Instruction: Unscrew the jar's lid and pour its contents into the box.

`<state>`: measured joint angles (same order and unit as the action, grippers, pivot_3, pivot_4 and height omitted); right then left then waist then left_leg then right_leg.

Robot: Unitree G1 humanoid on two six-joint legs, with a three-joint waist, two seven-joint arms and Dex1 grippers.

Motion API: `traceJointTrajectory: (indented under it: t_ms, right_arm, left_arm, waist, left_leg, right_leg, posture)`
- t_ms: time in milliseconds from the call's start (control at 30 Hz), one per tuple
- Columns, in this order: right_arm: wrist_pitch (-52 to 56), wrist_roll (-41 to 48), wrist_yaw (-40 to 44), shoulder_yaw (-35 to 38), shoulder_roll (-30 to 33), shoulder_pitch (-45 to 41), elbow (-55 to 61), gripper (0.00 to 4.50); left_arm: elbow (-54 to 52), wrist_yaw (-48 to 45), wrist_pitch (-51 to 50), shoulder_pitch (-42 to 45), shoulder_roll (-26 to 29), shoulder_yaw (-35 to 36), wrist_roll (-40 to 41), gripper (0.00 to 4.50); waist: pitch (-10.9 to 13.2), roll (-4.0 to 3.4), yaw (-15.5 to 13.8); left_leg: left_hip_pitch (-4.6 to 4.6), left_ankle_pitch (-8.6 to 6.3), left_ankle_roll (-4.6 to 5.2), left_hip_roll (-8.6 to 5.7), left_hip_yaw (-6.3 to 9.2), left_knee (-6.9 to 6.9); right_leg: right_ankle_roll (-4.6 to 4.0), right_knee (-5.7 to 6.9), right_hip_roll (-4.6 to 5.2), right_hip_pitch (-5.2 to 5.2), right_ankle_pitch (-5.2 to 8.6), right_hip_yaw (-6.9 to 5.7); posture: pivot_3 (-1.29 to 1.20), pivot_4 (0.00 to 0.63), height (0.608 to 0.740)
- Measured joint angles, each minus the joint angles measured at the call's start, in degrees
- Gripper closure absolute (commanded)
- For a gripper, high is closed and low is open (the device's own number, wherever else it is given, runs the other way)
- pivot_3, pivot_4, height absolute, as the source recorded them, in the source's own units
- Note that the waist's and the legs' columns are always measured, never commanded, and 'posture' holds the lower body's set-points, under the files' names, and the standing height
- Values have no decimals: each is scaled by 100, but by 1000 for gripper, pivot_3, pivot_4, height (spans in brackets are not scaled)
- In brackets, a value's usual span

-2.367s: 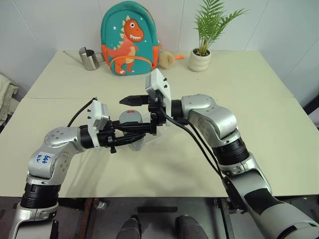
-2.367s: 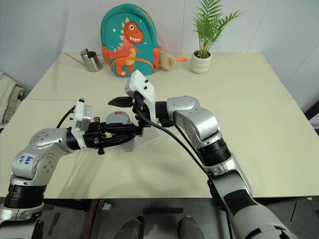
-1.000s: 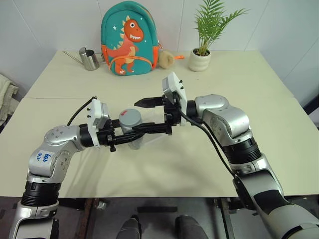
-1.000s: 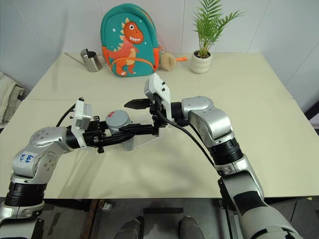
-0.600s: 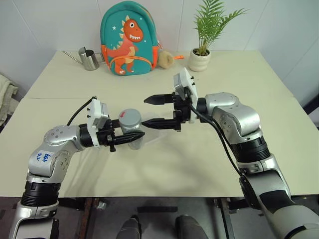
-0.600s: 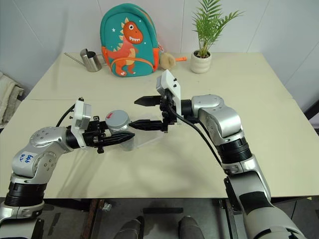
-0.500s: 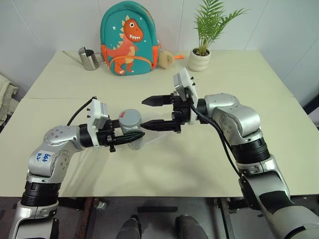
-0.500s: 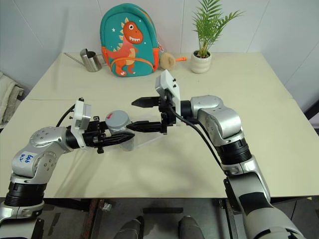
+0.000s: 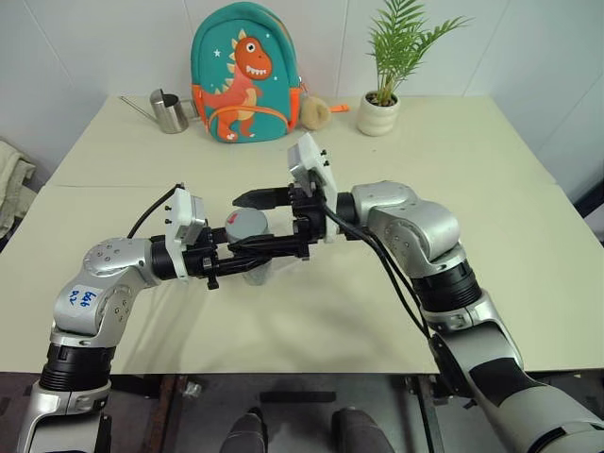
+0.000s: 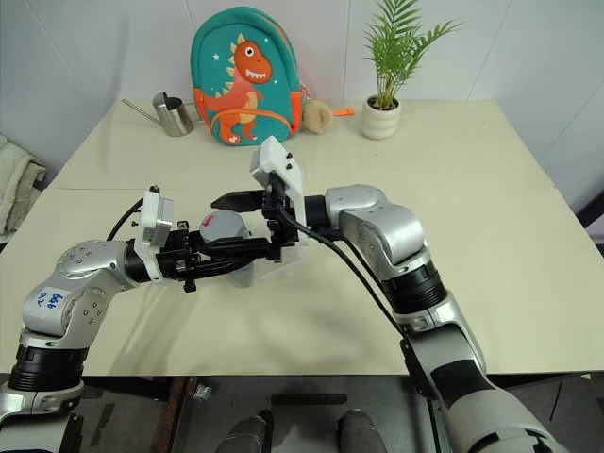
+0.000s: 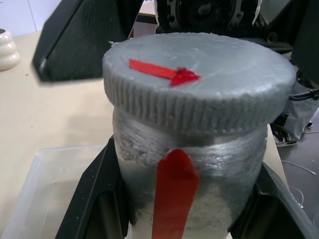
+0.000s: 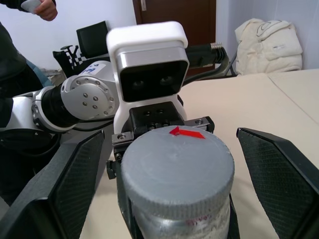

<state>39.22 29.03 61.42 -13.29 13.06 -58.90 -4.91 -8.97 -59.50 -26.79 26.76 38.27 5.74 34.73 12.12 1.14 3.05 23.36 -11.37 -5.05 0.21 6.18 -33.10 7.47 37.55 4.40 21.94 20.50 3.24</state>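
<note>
The jar (image 11: 189,164), silvery with a red strip, is held upright above the table by my left gripper (image 9: 250,257), whose jaws are shut on its body. The grey lid (image 12: 177,164) with a red mark sits on top of the jar. My right gripper (image 9: 253,225) comes in level from the right. It stands open, with one black finger (image 12: 75,184) on either side of the lid and a gap to each. The clear box (image 10: 283,260) lies on the table below and to the right of the jar. The contents are hidden inside the jar.
At the back of the table stand a teal dinosaur backpack (image 9: 245,75), a steel watering can (image 9: 170,111), a small plush (image 9: 314,111) and a potted plant (image 9: 379,104). A person's hand (image 12: 42,7) shows far off. Cloth (image 9: 9,179) lies off the left table edge.
My right gripper drew away to the right of the jar, then came back left, and its open fingers again stand around the lid. The left gripper and the jar stayed in place.
</note>
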Motion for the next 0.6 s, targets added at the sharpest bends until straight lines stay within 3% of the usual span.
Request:
traceJointTrajectory:
  t_ms: [200, 300, 433, 600]
  right_arm:
    - [0, -7, -13, 8, -44, -50, -6, 27]
    - [0, -7, -25, 8, -59, -50, -6, 589]
    - [2, 0, -25, 9, -59, -47, -2, 1862]
    - [-2, 0, -43, 13, -68, -43, -2, 1942]
  left_arm:
    - [0, 5, 0, 0, 0, 0, 0, 2569]
    - [-1, 7, -1, 0, 0, 0, 0, 2569]
    - [-11, 6, -2, 0, 0, 2, 5, 2569]
    - [-13, 10, -9, 0, 0, 5, 6, 2569]
  waist:
    - [0, 0, 13]
    - [0, 0, 13]
    - [0, 0, 13]
    - [0, 0, 13]
  left_leg:
    - [-1, 0, 0, 1, 0, 0]
    - [-1, 0, 0, 1, 0, 0]
    - [-1, 0, 0, 1, 0, 0]
    - [-1, 0, 0, 1, 0, 0]
  right_leg:
    - [0, 2, 0, 1, 0, 0]
    - [0, 2, 0, 1, 0, 0]
    - [0, 2, 0, 1, 0, 0]
    - [0, 2, 0, 1, 0, 0]
  posture:
    - [0, 150, 740]
    - [0, 150, 740]
    - [0, 150, 740]
    - [0, 150, 740]
